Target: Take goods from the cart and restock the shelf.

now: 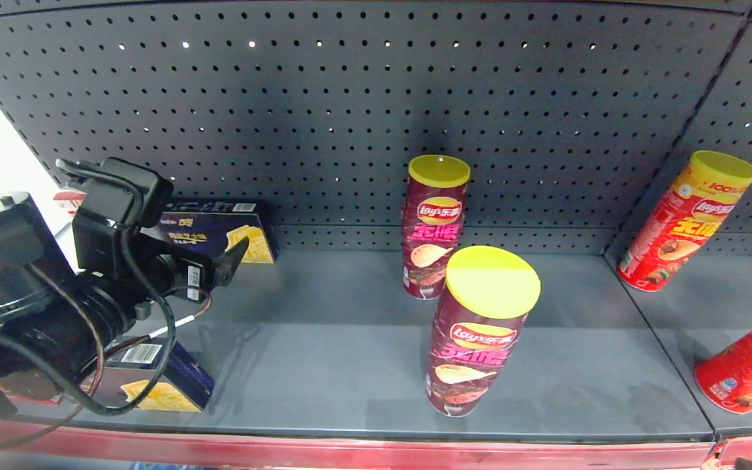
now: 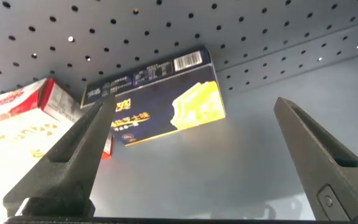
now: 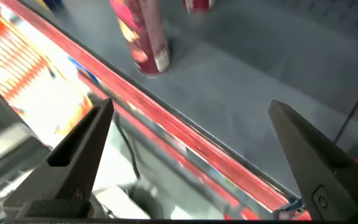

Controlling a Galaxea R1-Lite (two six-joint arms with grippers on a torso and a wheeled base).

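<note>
Your left tool (image 2: 191,107) hung over the left end of the shelf (image 1: 324,339), jaws spread and nothing between them. It pointed toward the rear blue box (image 1: 219,230), which lay against the pegboard back with a red-and-white box (image 2: 23,112) just beside it. A front blue box (image 1: 160,385) lay near the shelf's front edge under your left arm. Mid-shelf, the rear maroon can (image 1: 435,228) and the front maroon can (image 1: 477,333) stood upright, one behind the other, and a far red can (image 1: 683,222) and a near red can (image 1: 748,365) sat in the next bay. Your right tool (image 3: 191,104) was likewise spread and empty, low by the shelf's red front lip. I judged the restock partly done: goods were placed, bare stretches remained, and with both tools empty another fetch from the cart was due.
</note>
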